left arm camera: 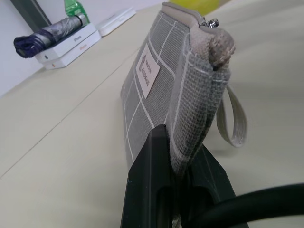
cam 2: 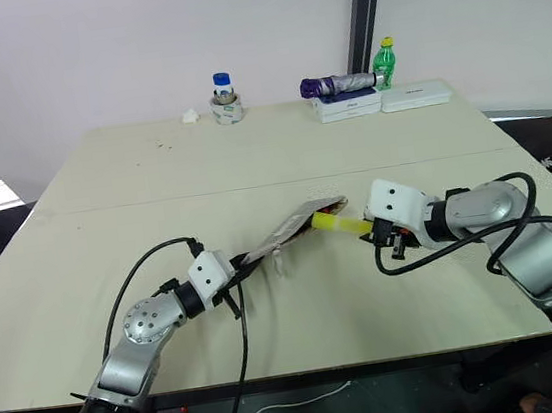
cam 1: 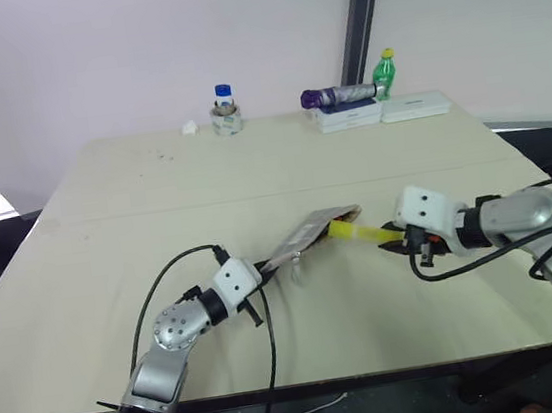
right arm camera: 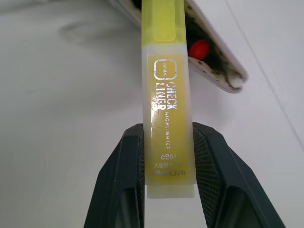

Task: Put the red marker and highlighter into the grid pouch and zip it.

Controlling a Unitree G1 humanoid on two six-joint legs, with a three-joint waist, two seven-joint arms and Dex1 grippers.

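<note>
Grey grid pouch (left arm camera: 156, 90), pinched in my left gripper (left arm camera: 178, 178), holds the red marker (right arm camera: 199, 49); my right gripper (right arm camera: 167, 178) clamps the highlighter (right arm camera: 166, 104) at its mouth.

Even, soft daylight; faint shadows on table (cam 1: 158, 231); wrist views blurred near fingers.
</note>
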